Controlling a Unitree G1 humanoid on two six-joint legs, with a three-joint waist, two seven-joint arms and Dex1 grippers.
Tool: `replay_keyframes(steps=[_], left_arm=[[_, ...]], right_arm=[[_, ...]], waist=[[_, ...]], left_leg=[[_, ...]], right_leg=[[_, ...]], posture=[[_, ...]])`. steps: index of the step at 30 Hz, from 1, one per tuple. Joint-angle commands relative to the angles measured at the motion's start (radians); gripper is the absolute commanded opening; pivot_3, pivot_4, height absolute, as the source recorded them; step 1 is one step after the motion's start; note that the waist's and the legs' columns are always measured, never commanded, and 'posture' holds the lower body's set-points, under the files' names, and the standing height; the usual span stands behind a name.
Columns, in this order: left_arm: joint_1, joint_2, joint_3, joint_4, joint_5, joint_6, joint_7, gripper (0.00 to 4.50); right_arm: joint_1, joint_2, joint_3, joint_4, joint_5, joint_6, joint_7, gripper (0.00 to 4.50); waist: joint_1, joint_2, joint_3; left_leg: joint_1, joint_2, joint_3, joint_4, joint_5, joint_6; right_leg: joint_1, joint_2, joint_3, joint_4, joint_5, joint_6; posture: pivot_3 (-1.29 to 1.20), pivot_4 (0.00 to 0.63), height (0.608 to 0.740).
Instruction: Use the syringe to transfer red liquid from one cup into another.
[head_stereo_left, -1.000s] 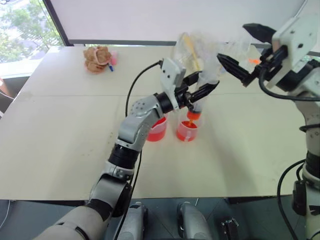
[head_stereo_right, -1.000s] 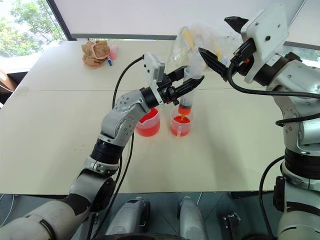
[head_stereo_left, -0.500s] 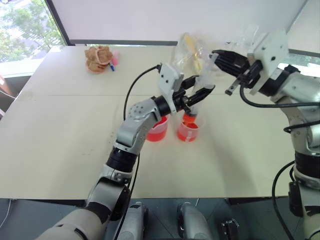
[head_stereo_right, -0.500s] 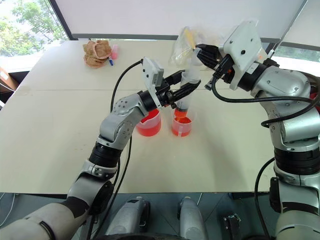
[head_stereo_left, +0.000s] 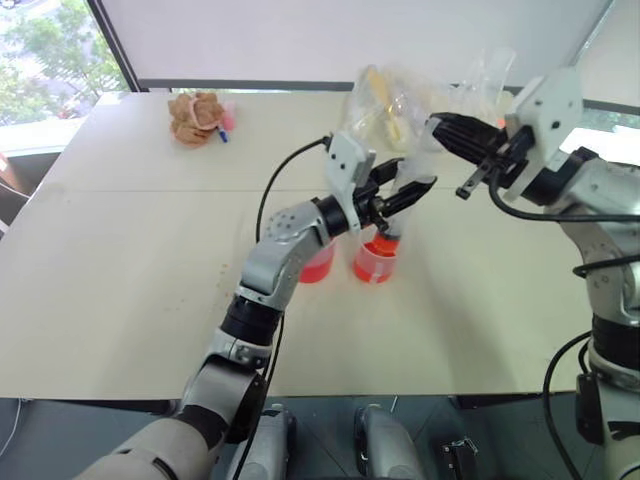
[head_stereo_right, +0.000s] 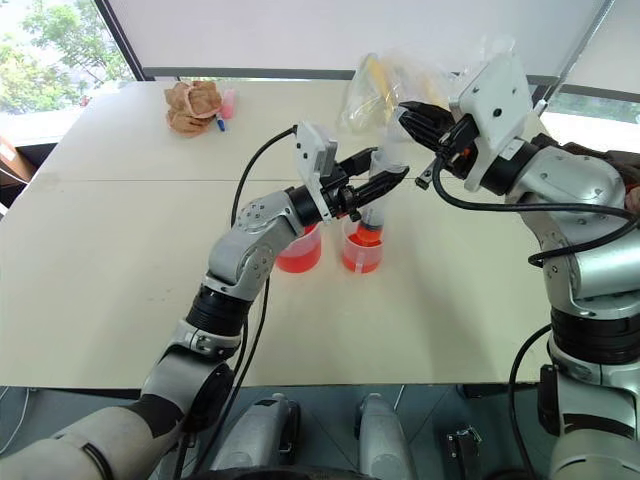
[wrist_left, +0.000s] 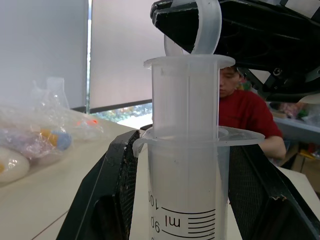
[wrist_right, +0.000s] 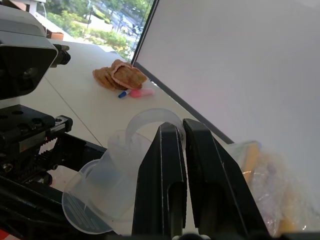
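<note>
Syringe (head_stereo_right: 372, 190) stands upright over the smaller cup (head_stereo_right: 361, 250), its orange tip down in the cup's mouth. Your left gripper (head_stereo_right: 378, 181) is clamped on the clear barrel just under the finger flange, one black finger (wrist_left: 107, 200) on each side. Your right gripper (head_stereo_left: 440, 126) has its fingers (wrist_right: 162, 190) pressed together on the ring at the top of the white plunger, above the barrel. The smaller cup holds red liquid (head_stereo_right: 359, 262) and sits on the worktop (head_stereo_right: 120, 250) just beside the wider beaker (head_stereo_right: 298, 252), which also holds red liquid and lies partly behind your left forearm. Behind the syringe you can see a clear bag (head_stereo_right: 385, 85) with yellow and white items. Well apart, at the far left of the worktop, lies a crumpled brown cloth (head_stereo_right: 192, 105) with a pink item touching it.
</note>
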Motion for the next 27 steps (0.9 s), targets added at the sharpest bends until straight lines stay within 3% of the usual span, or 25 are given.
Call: replay_keyframes(steps=[1,27], left_arm=[[-0.069,-0.027,0.038,-0.048,-0.012,-0.061,0.031,2.05],[-0.119,-0.036,0.072,-0.05,-0.027,-0.066,0.045,2.05]], right_arm=[[0.03,0.013,0.033,-0.048,0.027,0.022,0.021,0.03],[0.093,0.031,0.031,-0.058,0.015,0.044,0.013,0.03]], waist=[[0.0,0.0,0.0],[0.0,0.0,0.0]], left_leg=[[0.0,0.0,0.0,0.0,0.0,0.0],[0.0,0.0,0.0,0.0,0.0,0.0]], right_leg=[[0.0,0.0,0.0,0.0,0.0,0.0],[0.0,0.0,0.0,0.0,0.0,0.0]], posture=[[0.0,0.15,0.74],[0.0,0.15,0.74]])
